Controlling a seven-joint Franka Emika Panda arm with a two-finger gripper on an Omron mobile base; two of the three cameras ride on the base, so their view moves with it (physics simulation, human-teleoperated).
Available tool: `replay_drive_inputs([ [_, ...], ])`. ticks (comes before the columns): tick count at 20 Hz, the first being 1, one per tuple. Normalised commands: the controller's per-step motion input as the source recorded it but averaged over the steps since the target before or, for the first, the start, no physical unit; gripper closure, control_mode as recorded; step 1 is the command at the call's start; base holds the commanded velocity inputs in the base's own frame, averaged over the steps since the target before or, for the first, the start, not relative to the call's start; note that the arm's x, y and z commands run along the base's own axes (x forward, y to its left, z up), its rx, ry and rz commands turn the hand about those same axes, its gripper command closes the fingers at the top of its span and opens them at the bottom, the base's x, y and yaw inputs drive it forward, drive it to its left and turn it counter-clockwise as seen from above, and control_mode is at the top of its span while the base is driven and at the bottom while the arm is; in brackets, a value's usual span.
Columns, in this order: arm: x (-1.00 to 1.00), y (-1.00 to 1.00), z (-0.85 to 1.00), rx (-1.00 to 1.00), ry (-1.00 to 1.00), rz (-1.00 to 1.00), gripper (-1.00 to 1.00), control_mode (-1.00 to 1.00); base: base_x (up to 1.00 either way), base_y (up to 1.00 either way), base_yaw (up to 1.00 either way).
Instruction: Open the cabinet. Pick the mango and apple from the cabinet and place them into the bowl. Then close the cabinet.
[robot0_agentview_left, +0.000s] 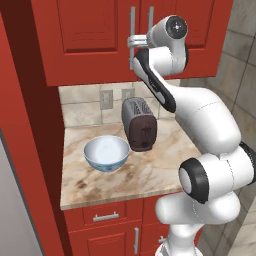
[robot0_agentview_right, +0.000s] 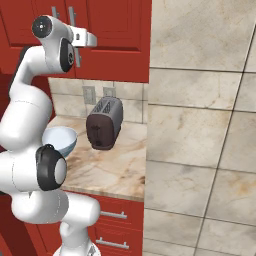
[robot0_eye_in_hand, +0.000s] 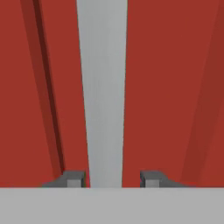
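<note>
The cabinet looked smooth, matt red, its handle brushed silver metal — the bowl glossy, the table polished marble-like stone, the toaster dark metallic.

Beige marble counter, tiled backsplash with outlets, red lower drawers — large stone-tiled wall at right

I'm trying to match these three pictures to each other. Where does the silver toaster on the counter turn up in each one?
Left base view: the toaster stands mid-picture on the counter, just right of the bowl.
Right base view: the toaster sits left of centre, with the bowl to its left, partly behind the arm.
Hand view: no toaster; a silver handle on red cabinet door.
Shared landmark: that handle, at the gripper.
</note>
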Motion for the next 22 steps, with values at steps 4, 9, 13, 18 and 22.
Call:
replay_drive_inputs([
  [4,0.00,0.00,0.00,0.00,0.00,0.00,1.00,-1.00,0.00,0.00,0.00],
  [9,0.00,0.00,0.00,0.00,0.00,0.00,1.00,-1.00,0.00,0.00,0.00],
  [13,-0.29,0.00,0.00,0.00,0.00,0.00,1.00,-1.00,0.00,0.00,0.00],
  [18,-0.82,0.00,0.00,0.00,0.00,0.00,1.00,-1.00,0.00,0.00,0.00],
  [22,-0.84,0.00,0.00,0.00,0.00,-0.01,1.00,-1.00,0.00,0.00,0.00],
])
